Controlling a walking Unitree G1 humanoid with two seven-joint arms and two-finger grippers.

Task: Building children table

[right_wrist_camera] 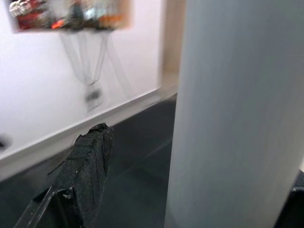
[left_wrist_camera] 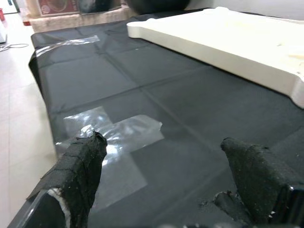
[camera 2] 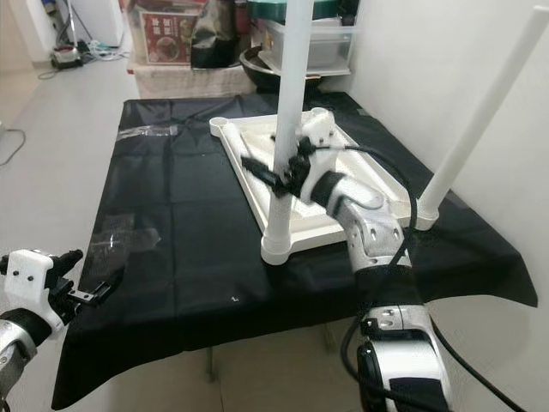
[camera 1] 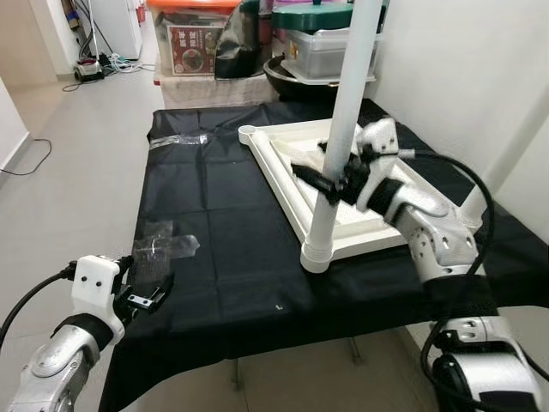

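Upright, white table leg on upturned tabletop, right claw open around it; left claw wide.

Low table draped in black cloth, standing on pale tiled floor. Lying flat on cloth toward far right: white children's tabletop, upside down. Near front left edge, strips of clear tape stuck flat; another clear plastic strip at far left edge.

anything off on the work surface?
Clear tape is stuck down on the black cloth near the left gripper, another strip at the far edge. The leg at the right gripper leans slightly.
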